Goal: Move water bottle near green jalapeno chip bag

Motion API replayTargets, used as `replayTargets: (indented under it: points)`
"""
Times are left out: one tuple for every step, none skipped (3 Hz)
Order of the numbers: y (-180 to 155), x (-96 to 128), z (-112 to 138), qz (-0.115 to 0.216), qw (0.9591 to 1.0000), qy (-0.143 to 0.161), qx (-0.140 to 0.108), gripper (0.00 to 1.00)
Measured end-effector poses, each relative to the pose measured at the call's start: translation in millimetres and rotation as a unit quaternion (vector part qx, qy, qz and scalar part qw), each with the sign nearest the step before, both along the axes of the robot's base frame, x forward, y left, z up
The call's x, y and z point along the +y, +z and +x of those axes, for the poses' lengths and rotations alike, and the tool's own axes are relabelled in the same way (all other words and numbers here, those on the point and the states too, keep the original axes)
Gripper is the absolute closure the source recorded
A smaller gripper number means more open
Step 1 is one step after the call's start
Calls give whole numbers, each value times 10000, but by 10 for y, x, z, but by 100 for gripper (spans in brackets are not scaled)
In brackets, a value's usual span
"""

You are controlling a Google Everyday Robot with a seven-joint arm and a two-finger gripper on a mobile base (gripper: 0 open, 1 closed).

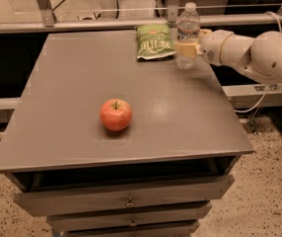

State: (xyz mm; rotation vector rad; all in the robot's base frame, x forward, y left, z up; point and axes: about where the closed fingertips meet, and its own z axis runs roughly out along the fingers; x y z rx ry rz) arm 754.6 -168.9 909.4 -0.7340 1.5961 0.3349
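Note:
The water bottle (187, 27), clear with a white cap, stands upright at the far right of the grey table (82, 132). Its base is on or just above the surface. My gripper (185, 49) reaches in from the right, and its tan fingers (181, 49) are closed around the bottle's lower half. The green jalapeno chip bag (155, 41) lies flat just left of the bottle, a small gap away, near the table's far edge.
A red apple (116, 114) sits near the middle of the table, towards the front. A metal rail and glass partition (106, 23) run behind the far edge. Drawers (126, 199) are below the front edge. My white arm (259, 53) hangs over the right edge.

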Motion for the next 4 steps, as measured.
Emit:
replayTargets:
  points:
    - [-25, 57, 100, 43, 10000, 62, 17, 85]
    - [-83, 98, 161, 63, 9999, 101, 87, 54]
    - [-150, 127, 166, 86, 9997, 120, 169, 23]
    - [-149, 127, 166, 86, 9997, 120, 169, 1]
